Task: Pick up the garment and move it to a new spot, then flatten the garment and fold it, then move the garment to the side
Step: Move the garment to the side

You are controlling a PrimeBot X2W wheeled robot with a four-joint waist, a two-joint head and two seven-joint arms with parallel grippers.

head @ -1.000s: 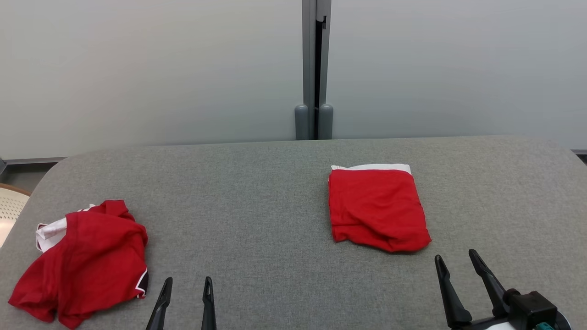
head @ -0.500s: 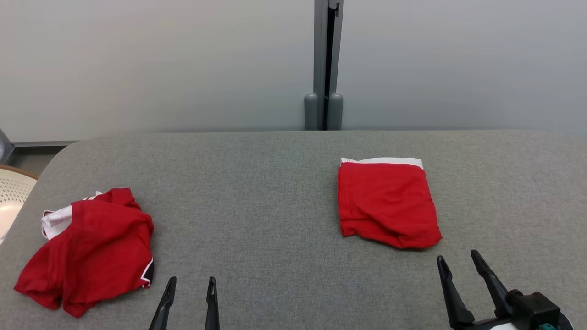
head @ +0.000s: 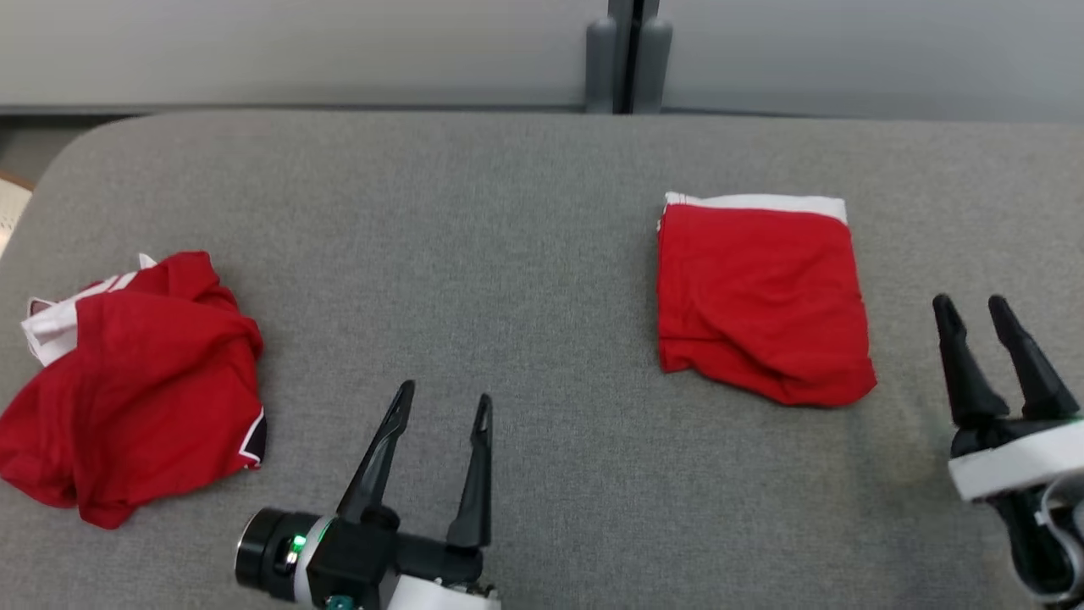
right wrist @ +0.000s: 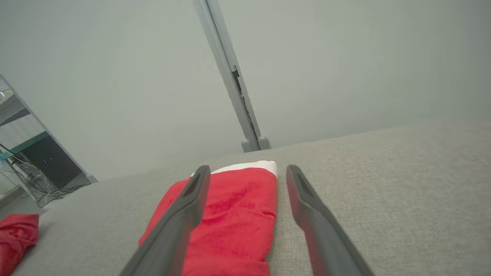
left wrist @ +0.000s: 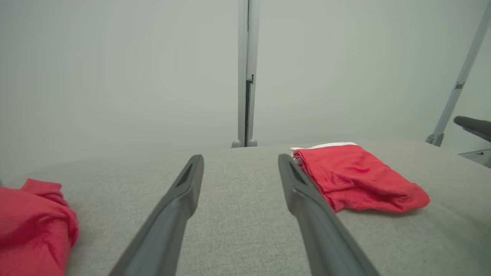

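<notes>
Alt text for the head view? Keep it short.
A grey table holds two red garments: a crumpled garment at left, a folded garment with a white band at right. The left gripper and right gripper are both open and empty.

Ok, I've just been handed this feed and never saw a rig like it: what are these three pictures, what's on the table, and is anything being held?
This is a two-armed robot; each arm ends in a pincer with two long dark fingers. The wide picture comes from its head camera, looking down on a grey table. There the left pincer is at the bottom and the right pincer at the right edge. The other two pictures come from cameras on the wrists, each looking out along its own pincer's fingers. On the table lie two red pieces: a crumpled garment on the robot's left and a folded garment, with a white band along its far edge, on its right. Both pincers are open and hold nothing; neither touches cloth.
</notes>
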